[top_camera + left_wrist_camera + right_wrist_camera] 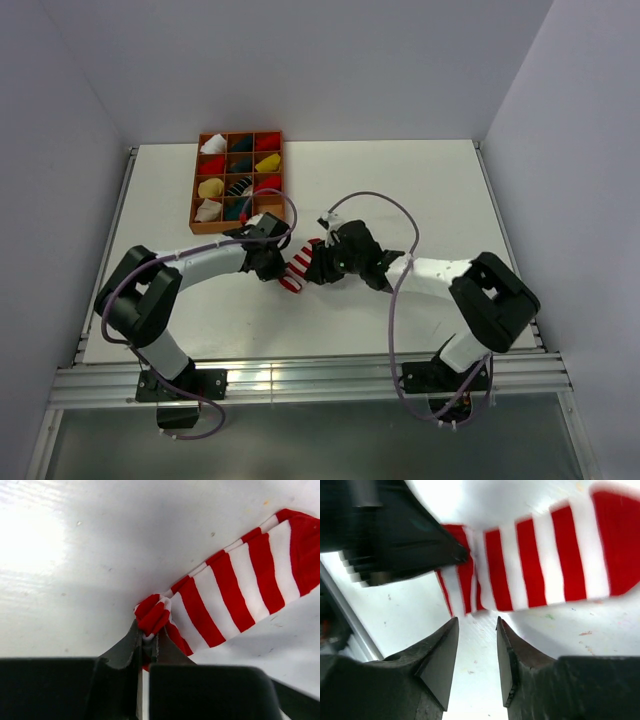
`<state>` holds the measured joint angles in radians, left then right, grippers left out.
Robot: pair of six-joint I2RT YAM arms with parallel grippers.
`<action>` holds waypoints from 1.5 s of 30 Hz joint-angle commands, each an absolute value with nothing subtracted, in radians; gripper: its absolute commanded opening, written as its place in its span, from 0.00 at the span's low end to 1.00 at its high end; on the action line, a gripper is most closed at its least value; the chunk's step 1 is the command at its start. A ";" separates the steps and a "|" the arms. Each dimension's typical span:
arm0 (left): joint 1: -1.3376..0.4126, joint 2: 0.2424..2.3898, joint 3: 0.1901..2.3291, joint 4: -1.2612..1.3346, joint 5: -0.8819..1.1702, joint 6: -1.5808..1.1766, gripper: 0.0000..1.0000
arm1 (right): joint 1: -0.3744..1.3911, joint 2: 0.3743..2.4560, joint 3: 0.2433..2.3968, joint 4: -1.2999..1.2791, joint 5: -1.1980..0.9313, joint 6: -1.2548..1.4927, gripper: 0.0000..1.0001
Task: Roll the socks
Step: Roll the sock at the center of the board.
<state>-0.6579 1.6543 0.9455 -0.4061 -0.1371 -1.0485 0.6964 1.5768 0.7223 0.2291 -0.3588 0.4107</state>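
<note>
In the top view the left arm [200, 262] is folding up from its base at 7 o'clock, its forearm lying toward 3 o'clock. The left gripper [147, 637] is pinching the bunched end of the striped sock [225, 600], its jaws pressed together on the fabric. The right arm [440, 272] is rising from 5 o'clock and its forearm is pointing toward 9 o'clock. The right gripper [477, 622] is facing the left one at the centre, its fingers [440, 650] standing apart with nothing between them.
</note>
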 commanded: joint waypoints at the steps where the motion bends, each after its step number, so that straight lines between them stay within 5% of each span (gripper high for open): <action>1: -0.670 1.678 0.979 -0.571 -0.167 -0.994 0.00 | 0.813 1.485 0.698 0.262 -0.054 0.270 0.45; 13: -0.675 1.706 1.020 -0.594 -0.112 -0.980 0.00 | 1.138 1.580 0.733 0.386 0.366 0.089 0.54; 28: -0.676 1.721 1.014 -0.586 -0.083 -0.977 0.01 | 1.246 1.798 0.828 0.423 0.557 -0.017 0.53; 34: -0.675 1.721 0.999 -0.560 -0.051 -0.979 0.00 | 1.250 1.851 0.841 0.425 0.591 -0.023 0.41; 39: -0.675 1.713 0.989 -0.538 -0.040 -0.985 0.01 | 1.249 1.839 0.828 0.402 0.558 -0.012 0.01; 45: -0.673 1.646 0.976 -0.511 -0.095 -1.028 0.19 | 1.235 1.800 0.816 0.344 0.477 0.035 0.00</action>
<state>-0.6636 1.6772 0.9974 -0.5175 -0.1066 -1.0084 1.2449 1.8313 0.8131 0.3748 0.5564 -0.0177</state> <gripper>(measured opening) 0.184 0.060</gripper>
